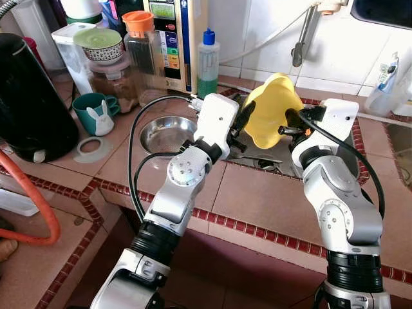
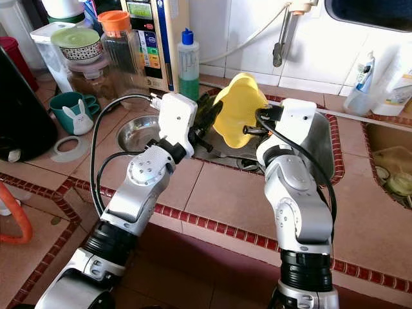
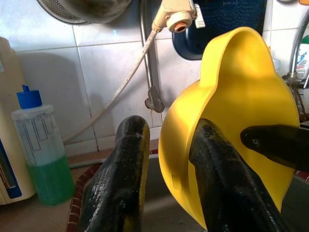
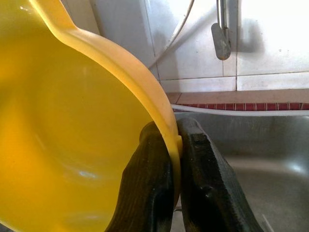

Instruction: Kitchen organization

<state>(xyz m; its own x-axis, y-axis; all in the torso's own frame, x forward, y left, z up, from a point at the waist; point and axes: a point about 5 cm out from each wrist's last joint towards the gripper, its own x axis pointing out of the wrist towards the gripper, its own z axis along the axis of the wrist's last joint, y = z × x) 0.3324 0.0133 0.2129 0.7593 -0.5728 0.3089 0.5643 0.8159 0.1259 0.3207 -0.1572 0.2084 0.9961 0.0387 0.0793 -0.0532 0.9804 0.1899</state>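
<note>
Right claw (image 4: pixel 174 164) pinches the yellow bowl (image 1: pixel 270 112) (tipped on edge).

A yellow plastic bowl (image 3: pixel 241 121), tipped on edge, sits against the left gripper (image 3: pixel 166 188), whose jaws stand parted: one black finger (image 3: pixel 118 183) lies outside the bowl's rim and the other reaches into its hollow. A third black fingertip (image 3: pixel 275 145) presses on the bowl's inner face from the far side. Behind, a white hose (image 3: pixel 120 92) runs down from a tap fitting (image 3: pixel 176 14) across the white wall tiles (image 3: pixel 72 72). A clear bottle of green liquid with a blue cap (image 3: pixel 41 150) stands on the table by the wall.
</note>
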